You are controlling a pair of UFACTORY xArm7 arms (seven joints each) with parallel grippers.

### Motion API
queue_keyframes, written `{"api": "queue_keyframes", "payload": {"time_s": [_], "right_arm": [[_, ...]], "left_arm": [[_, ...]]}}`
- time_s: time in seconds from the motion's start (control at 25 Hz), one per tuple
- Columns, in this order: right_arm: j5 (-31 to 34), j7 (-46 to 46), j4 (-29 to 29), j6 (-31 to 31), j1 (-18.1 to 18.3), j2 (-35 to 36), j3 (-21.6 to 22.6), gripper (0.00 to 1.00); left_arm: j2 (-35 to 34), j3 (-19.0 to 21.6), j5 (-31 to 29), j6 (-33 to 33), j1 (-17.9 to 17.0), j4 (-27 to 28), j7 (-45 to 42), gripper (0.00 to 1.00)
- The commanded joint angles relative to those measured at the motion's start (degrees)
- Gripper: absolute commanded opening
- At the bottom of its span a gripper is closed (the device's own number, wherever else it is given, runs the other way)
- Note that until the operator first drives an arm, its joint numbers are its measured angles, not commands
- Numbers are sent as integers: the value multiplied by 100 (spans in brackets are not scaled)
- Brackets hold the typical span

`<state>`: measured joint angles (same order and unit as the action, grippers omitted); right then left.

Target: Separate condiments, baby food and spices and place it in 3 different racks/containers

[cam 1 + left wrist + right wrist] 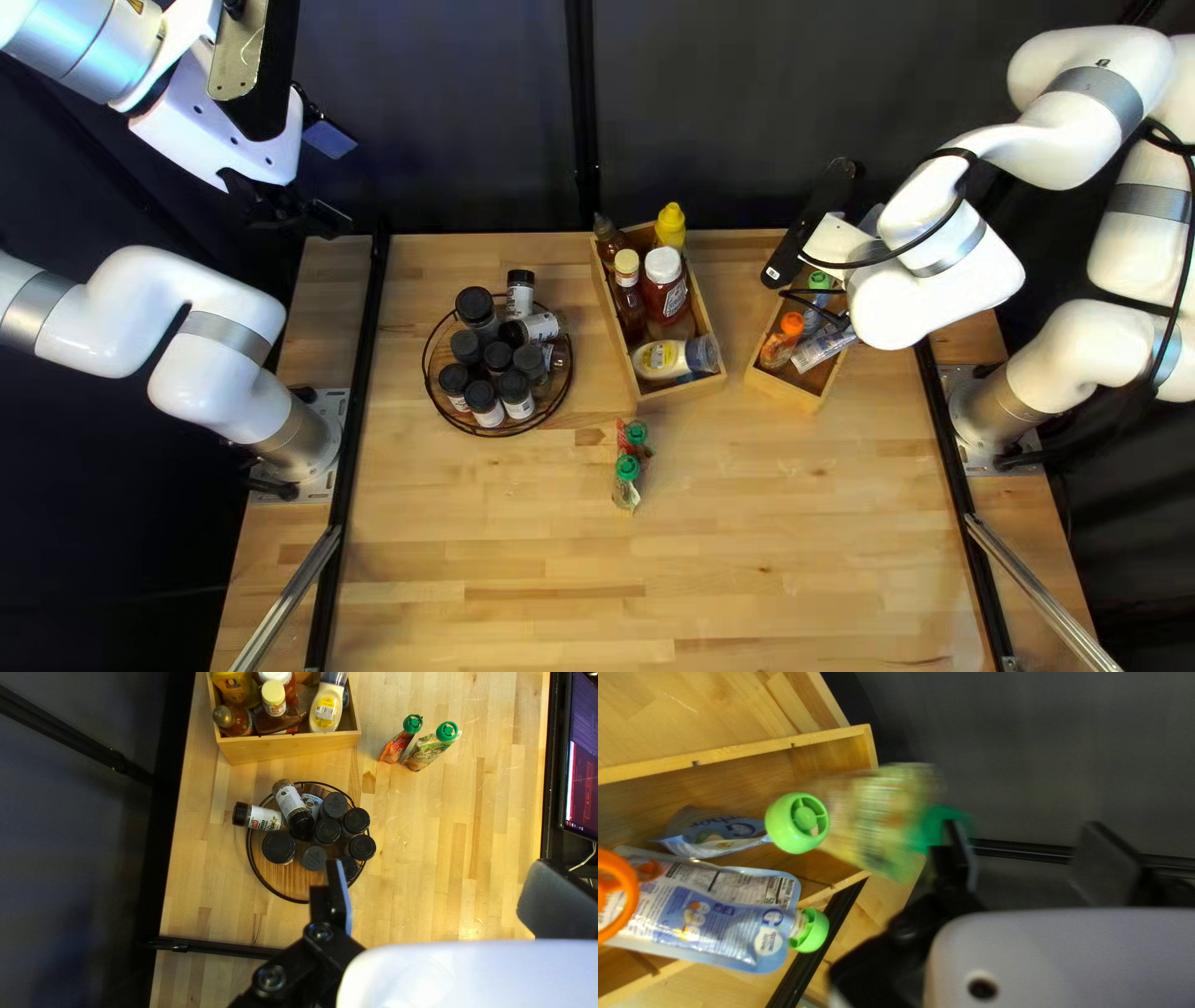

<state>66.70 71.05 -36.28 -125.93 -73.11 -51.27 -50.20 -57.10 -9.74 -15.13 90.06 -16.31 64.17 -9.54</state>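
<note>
My left gripper (299, 212) is raised beyond the round wire rack (430, 373) of black-capped spice jars (474, 306). In the left wrist view, the left gripper (445, 883) stands open and empty. My right gripper (812, 296) is over the small wooden box (787, 390) of baby food. In the right wrist view, the right gripper (1033, 849) is open; a blurred green-capped pouch (878, 821) lies beside one finger, tilted over the box end. Blue pouches (722, 914) lie inside. A larger wooden box (682, 388) holds sauce bottles (665, 284). Two green-capped pouches (626, 471) stand on the table.
The wooden table (498, 560) has black rails (352, 436) along its sides. A dark curtain (722, 112) hangs behind the far edge. In the left wrist view, a screen (580, 759) stands beyond the table's edge. Both wooden boxes are near the far edge.
</note>
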Motion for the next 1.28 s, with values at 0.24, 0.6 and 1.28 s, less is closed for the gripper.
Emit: {"api": "queue_keyframes", "payload": {"time_s": [0.24,0.6,1.28], "right_arm": [[-315,-369,-691,262,-778,74,686,100],[-424,-1046,-1793,1508,-2074,119,460,100],[232,-2323,-2681,3651,-3889,-44,-1480,100]], "left_arm": [[0,0,0,0,0,0,0,100],[0,0,0,0,0,0,0,100],[0,0,0,0,0,0,0,100]]}}
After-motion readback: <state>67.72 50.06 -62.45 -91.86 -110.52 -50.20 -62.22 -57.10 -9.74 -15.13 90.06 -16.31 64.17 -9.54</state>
